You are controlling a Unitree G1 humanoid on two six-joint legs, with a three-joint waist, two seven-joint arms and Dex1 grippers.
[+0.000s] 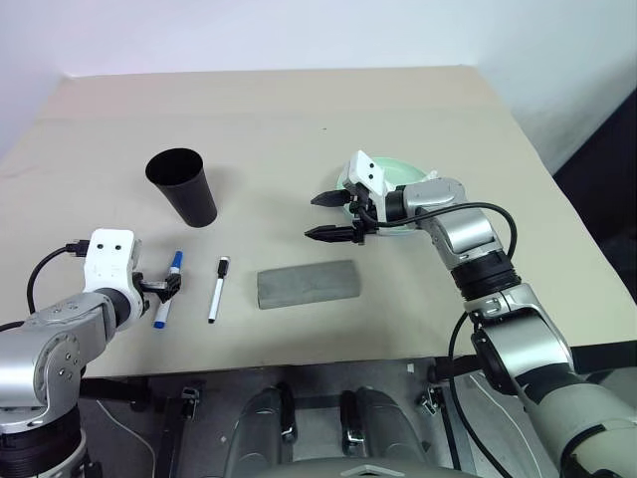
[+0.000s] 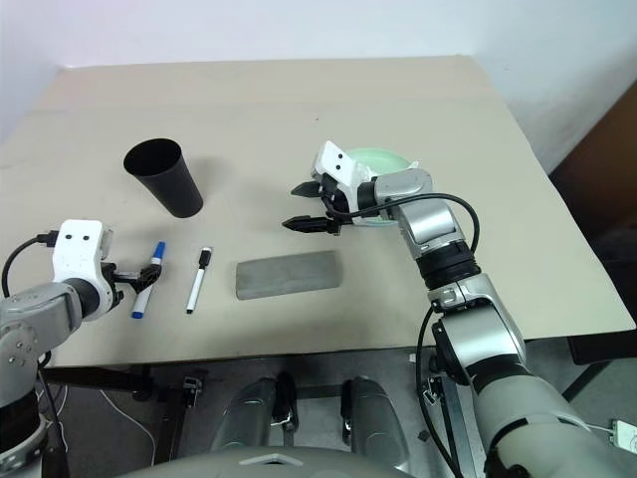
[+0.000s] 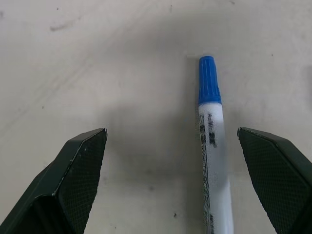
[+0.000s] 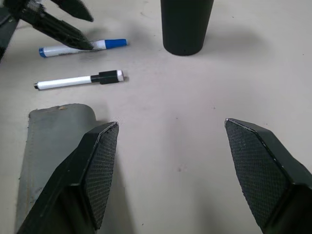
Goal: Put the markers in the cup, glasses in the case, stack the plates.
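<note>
Two markers, one cup, one case.

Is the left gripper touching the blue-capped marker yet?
Apart. In the left wrist view the left gripper is open, and bare table shows between the blue-capped marker and each finger.

We see a plain beige tabletop, a white wall behind it, and dark floor at the right side.
</note>
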